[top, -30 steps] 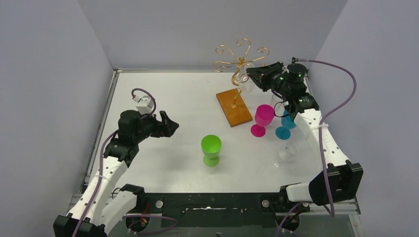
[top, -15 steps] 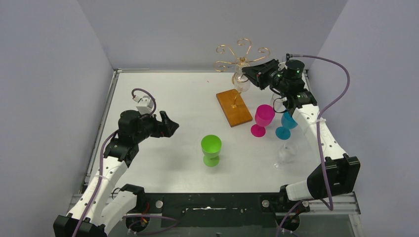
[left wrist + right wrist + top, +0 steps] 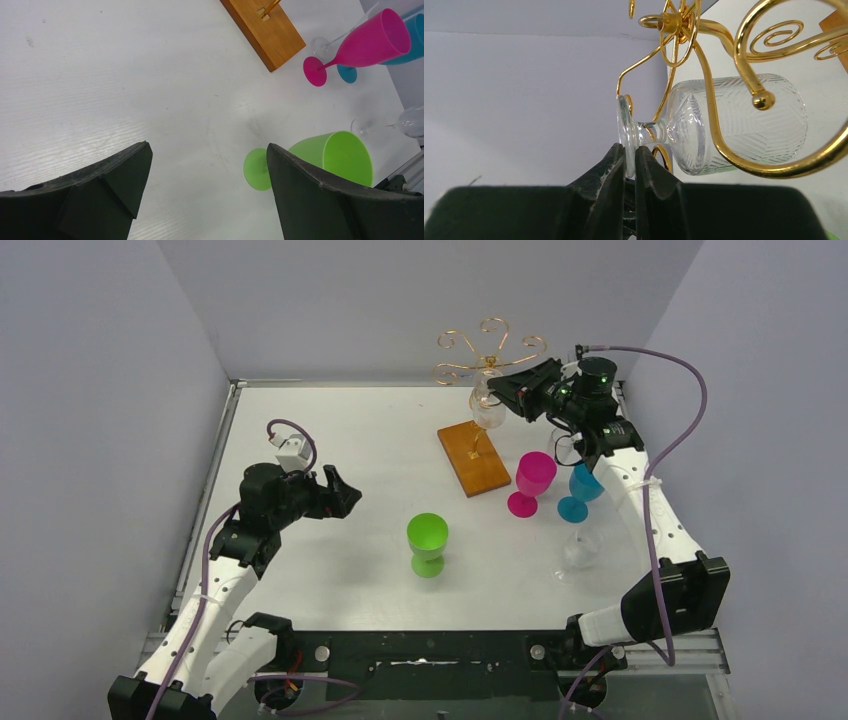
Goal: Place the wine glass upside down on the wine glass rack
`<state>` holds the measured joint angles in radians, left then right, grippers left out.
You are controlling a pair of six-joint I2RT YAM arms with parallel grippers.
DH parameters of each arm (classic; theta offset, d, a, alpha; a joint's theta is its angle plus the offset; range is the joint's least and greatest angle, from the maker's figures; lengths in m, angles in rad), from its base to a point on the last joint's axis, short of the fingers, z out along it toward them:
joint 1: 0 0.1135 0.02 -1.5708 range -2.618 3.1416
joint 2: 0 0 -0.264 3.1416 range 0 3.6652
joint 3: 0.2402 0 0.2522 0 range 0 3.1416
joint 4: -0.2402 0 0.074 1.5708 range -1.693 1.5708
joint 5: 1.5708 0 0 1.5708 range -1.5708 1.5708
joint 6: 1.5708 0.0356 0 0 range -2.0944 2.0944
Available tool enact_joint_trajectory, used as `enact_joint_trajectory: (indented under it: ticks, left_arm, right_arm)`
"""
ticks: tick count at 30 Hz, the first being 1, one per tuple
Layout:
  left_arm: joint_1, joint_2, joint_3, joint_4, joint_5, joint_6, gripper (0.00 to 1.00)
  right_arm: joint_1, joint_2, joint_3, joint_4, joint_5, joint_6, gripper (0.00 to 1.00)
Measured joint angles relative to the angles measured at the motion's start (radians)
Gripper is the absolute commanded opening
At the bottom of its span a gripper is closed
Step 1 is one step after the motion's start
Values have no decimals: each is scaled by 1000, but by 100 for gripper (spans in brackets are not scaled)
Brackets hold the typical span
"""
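Right gripper (image 3: 630,152) is pinched narrow on the foot of the wine glass (image 3: 734,125), with the foot's rim edge-on between the two fingers. The glass sits straight off the fingertips, touching them. Its long axis runs crosswise to the fingers: foot at the tips, then stem and bowl going off to one side in the wrist view. From overhead it reads foot up, bowl down, so it's already inverted.

Just past the glass is the rack (image 3: 711,115). One gold arm crosses in front of the bowl, and a small curl shows right behind the stem. Can't tell if the stem is seated in that curl or only beside it. I'd say the next move turns on that: stem into the curl, foot above the wire, then let go.

Below the gripper is the wooden base (image 3: 473,458). Back toward this arm's own mount are the pink glass (image 3: 533,475), blue glass (image 3: 578,490) and clear glass (image 3: 580,550), with the green glass (image 3: 427,540) farther off. Left gripper (image 3: 340,495) is well apart across the table, jaws wide, nothing in them. The right arm is plainly the nearer one.
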<state>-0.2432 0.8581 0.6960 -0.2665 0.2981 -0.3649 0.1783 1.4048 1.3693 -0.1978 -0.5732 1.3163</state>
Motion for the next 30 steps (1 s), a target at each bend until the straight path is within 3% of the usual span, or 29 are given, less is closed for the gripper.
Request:
enact_joint_trajectory:
  ticks: [30]
  left_arm:
    - [0, 0, 0, 0, -14, 7, 86]
  right_arm:
    - [50, 39, 78, -85, -9, -83, 0]
